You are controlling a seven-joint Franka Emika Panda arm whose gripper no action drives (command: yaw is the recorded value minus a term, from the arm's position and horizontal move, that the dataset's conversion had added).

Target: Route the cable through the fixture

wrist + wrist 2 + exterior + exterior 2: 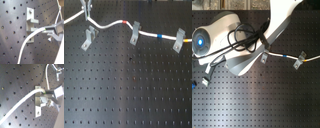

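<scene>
Cable (27, 41): white, nearest the lens in the first wrist view, gripped at the pincer.
Pincer (47, 92): clamped on the cable.
Fixture (88, 38): on the perforated surface (129, 90), just below the pincer.

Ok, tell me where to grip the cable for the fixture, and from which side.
Grip the cable on its loose stretch between the fixture and the red band, from above, fingers across the cord: there it lies free, while past the band two clips hold it. The gripper seems shut on it near the fixture.
</scene>
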